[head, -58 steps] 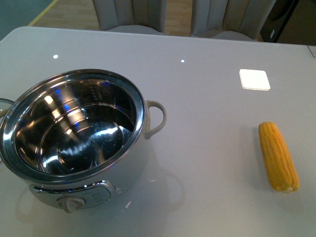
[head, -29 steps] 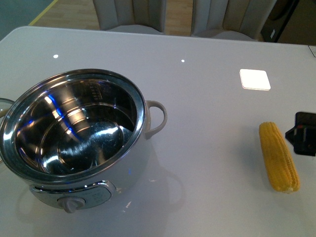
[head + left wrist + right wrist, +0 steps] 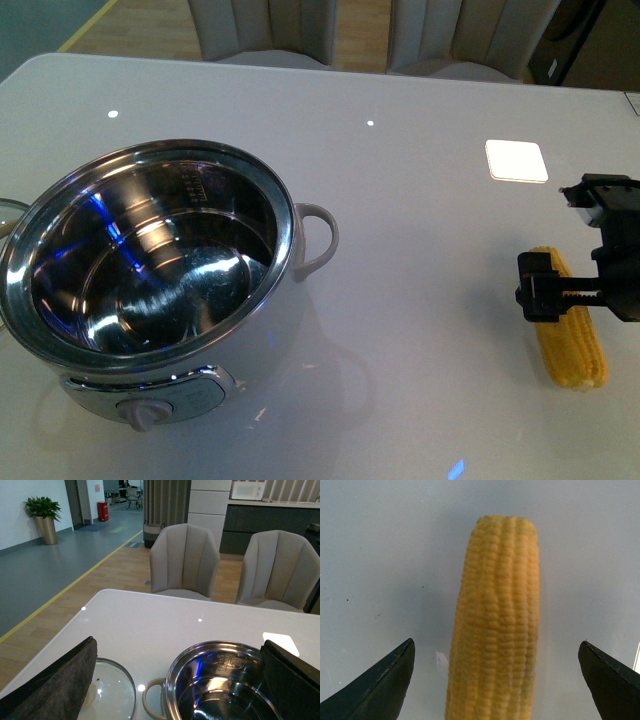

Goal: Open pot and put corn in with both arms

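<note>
Checking in from the remote desk. The pot (image 3: 150, 270) sits on the left part of the table (image 3: 400, 180), uncovered, shiny steel inside empty. Its knob (image 3: 140, 412) faces me and one white loop handle (image 3: 318, 235) sticks out toward the middle of the table. The glass lid (image 3: 112, 685) lies flat on the table just beside the pot, on its left. I mostly get that from the left wrist cam, since the front cam only catches a sliver of it at the edge. The corn (image 3: 572, 345) is lying flat on the table, well off to the right of the pot and running roughly away from me, with a white square (image 3: 516, 160) on the table beyond it. The right gripper (image 3: 496, 647) is over the cob with its jaws spread wide, one finger on each side. The wrist cam shows bare table between each fingertip and the kernels, so nothing is gripped. I can't tell how high it sits above the table. The left gripper (image 3: 175, 680) hangs on my side of the pot, looking across it toward two grey chairs (image 3: 185, 560). Its jaws are wide apart too, holding nothing, and the pot's rim and the lid show between its fingers.
</note>
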Available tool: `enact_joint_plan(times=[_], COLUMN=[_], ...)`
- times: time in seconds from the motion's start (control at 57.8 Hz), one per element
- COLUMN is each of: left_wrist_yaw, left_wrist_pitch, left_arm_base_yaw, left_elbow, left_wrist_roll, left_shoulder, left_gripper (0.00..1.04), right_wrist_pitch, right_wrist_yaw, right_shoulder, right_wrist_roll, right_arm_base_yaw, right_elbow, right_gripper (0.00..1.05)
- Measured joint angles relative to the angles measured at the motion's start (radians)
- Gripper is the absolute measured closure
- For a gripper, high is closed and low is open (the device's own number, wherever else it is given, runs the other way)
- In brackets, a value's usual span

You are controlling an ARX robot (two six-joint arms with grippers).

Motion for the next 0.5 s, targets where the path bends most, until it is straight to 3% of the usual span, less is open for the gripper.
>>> enact_joint_plan(times=[0.138, 0.502], left_wrist_yaw=[0.000, 0.000], left_wrist_pitch=[0.000, 0.000], left_arm_base_yaw=[0.000, 0.000], left_elbow=[0.000, 0.000], left_wrist_roll=[0.000, 0.000], left_shoulder=[0.000, 0.000], left_gripper=[0.07, 0.07], right_wrist_pitch=[-0.010, -0.009], right_wrist_yaw=[0.019, 0.023], right_shoulder=[0.040, 0.029], right_wrist_roll=[-0.007, -0.028], right_arm_base_yaw=[0.013, 0.014], right_elbow=[0.016, 0.003], right_gripper=[0.10, 0.63])
